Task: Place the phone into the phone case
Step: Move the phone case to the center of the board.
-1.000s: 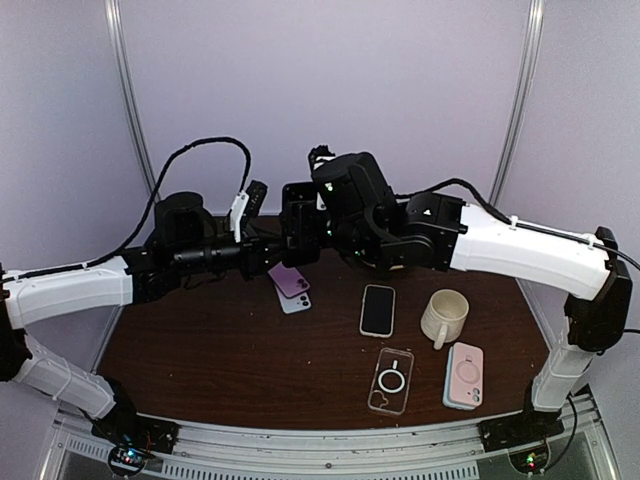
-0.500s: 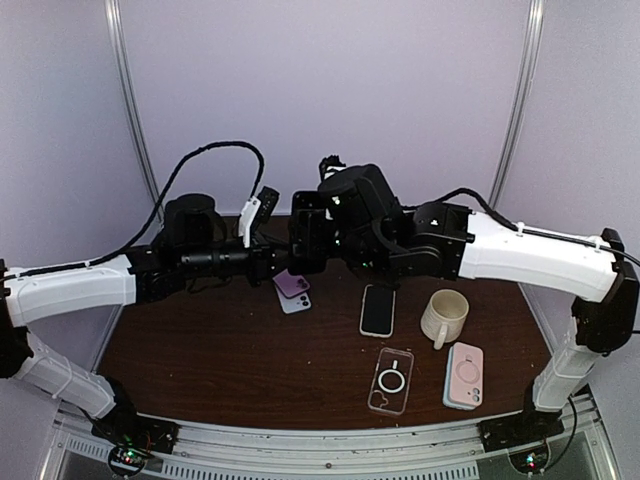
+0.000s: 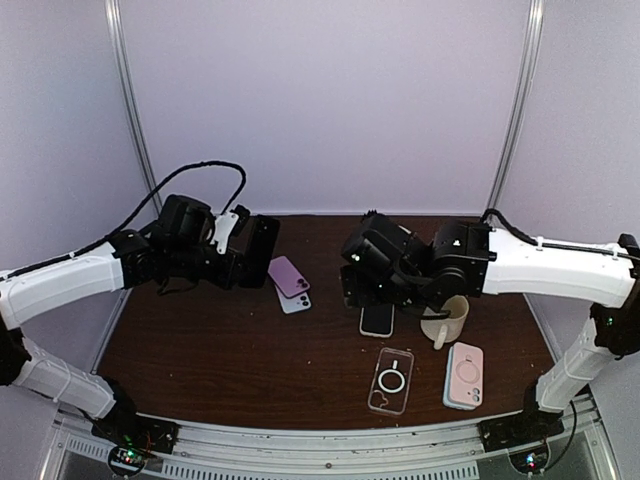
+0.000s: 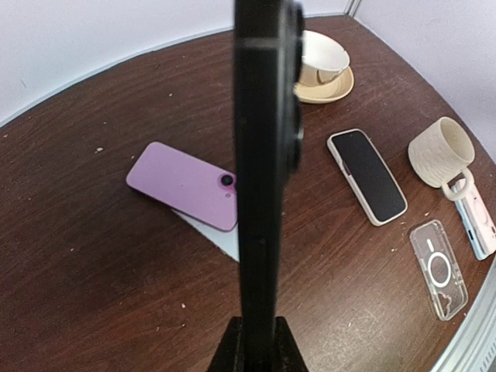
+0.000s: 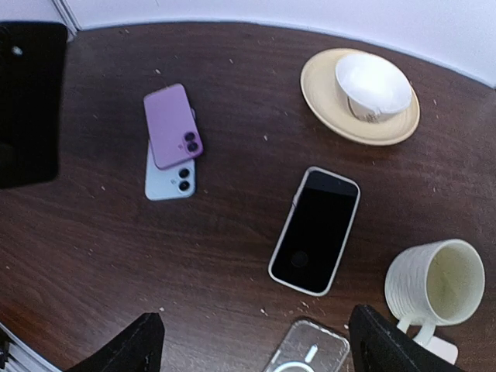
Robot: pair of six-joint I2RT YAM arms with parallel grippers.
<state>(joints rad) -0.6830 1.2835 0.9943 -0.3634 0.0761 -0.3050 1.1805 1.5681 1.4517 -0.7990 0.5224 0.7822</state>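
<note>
1. Black phone [image 4: 263,155] stands edge-on in the left gripper [image 4: 253,347], which is clamped on its bottom end only, and it is held clear of the worktop [image 4: 93,294]. With so little of it pinched, a quick swing could pivot it in the grip or let it slip and drop.
2. Right gripper [image 5: 256,325] hangs above the middle of the worktop with its fingers wide apart and nothing between them. If both arms head for the same spot, they could collide.
3. Clear case [image 3: 391,380], the likely target, lies flat and loose near the front edge, well apart from the held phone. It looks light, so pressing the phone in at a tilt would probably skate it away rather than seat it, unless the free gripper pins it.
4. Cream mug [image 5: 434,287] sits near the case, and a cased phone [image 5: 315,230] lies just behind it. A wide approach could knock either.
</note>
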